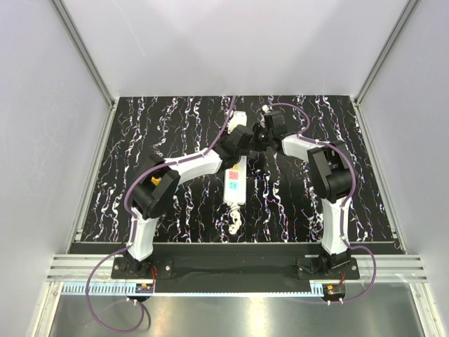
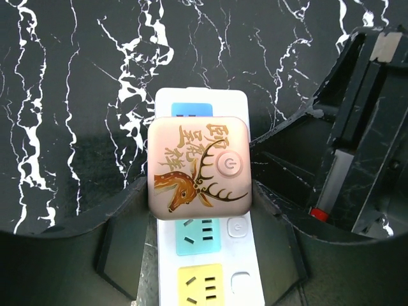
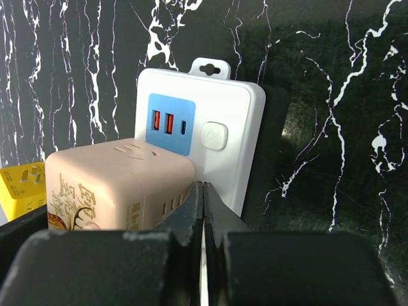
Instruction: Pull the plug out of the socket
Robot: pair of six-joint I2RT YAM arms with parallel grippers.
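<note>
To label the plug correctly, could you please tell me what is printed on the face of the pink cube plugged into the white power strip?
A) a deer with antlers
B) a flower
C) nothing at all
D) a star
A: in the left wrist view, the pink cube plug seated on the power strip bears a brown deer with branching antlers.

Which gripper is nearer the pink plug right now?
Left: the left gripper holds the plug between its fingers. The right gripper, shut, sits beside it over the socket.
</note>
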